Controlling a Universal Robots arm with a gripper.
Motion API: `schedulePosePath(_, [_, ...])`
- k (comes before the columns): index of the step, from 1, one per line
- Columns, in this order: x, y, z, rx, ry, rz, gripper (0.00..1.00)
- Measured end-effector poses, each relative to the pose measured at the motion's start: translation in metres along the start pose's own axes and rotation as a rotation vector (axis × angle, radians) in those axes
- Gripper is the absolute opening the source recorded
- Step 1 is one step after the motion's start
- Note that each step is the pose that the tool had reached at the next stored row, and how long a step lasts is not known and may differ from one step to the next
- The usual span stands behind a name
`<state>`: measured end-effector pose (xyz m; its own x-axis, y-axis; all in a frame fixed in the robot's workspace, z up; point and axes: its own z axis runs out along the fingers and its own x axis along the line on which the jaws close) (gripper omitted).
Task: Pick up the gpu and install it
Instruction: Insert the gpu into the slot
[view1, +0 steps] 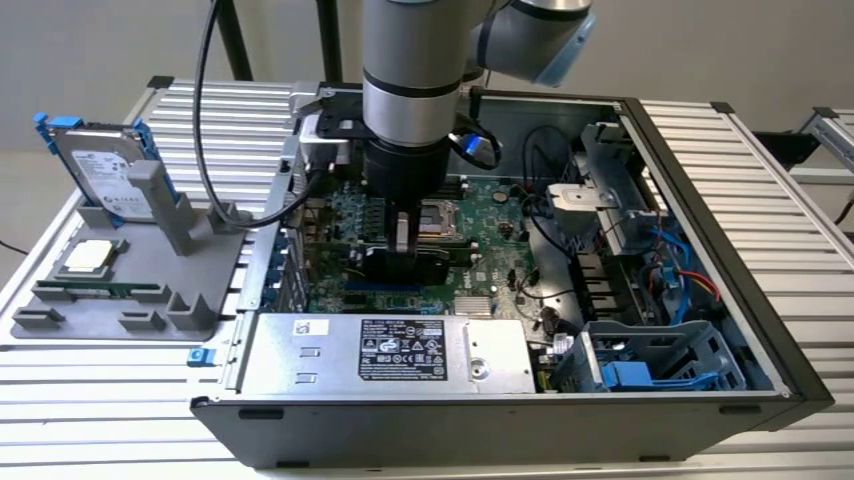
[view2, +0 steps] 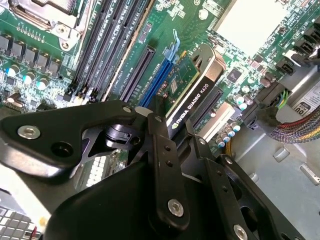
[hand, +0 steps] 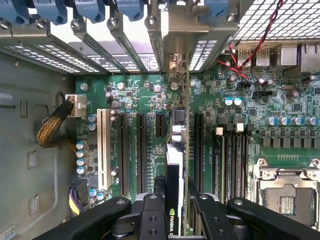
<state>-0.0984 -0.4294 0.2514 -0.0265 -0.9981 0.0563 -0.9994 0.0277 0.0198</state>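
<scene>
My one claw (hand: 175, 200) clenched the single gpu (hand: 175, 155) edge-on — down inside the open computer case (view1: 721, 250), above the motherboard (hand: 135, 100) and its slots.

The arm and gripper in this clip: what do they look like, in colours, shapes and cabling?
The arm is a thick silver-grey tube with a black band and a pale blue joint cap at the top. A black cable hangs beside it. The gripper is matte black, built from flat linkage bars joined by silver screws, as both wrist views show.
</scene>
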Motion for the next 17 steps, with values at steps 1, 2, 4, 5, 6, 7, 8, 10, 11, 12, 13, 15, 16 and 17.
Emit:
schedulePosePath(1, [0.0000, 0.0000, 0.0000, 0.0000, 0.0000, 0.000, 0.00])
schedulePosePath(2, [0.0000, 0.0000, -0.0001, 0.0000, -0.0001, 0.000, 0.00])
schedulePosePath(4, [0.0001, 0.0001, -0.0010, 0.0000, 0.0000, 0.000, 0.00])
schedulePosePath(5, [0.0001, 0.0001, -0.0015, 0.0000, 0.0000, 0.000, 0.00])
schedulePosePath(6, [0.0001, 0.0001, -0.0020, 0.0000, 0.0000, -0.001, 0.00])
schedulePosePath(7, [0.0002, 0.0001, -0.0026, 0.0000, 0.0001, -0.002, 0.00])
schedulePosePath(8, [0.0001, 0.0001, -0.0029, 0.0002, 0.0000, -0.004, 0.00])
schedulePosePath(10, [0.0001, 0.0001, -0.0032, 0.0007, -0.0001, -0.010, 0.00])
schedulePosePath(11, [0.0002, 0.0001, -0.0035, 0.0006, 0.0002, -0.012, 0.00])
schedulePosePath(12, [0.0002, 0.0001, -0.0040, 0.0006, 0.0004, -0.013, 0.00])
schedulePosePath(13, [0.0003, 0.0002, -0.0050, 0.0006, 0.0006, -0.014, 0.00])
schedulePosePath(15, [0.0003, 0.0001, -0.0057, 0.0009, 0.0003, -0.016, 0.00])
schedulePosePath(16, [0.0003, 0.0001, -0.0058, 0.0011, 0.0002, -0.017, 0.00])
schedulePosePath(17, [0.0002, 0.0001, -0.0060, 0.0012, 0.0003, -0.019, 0.00])
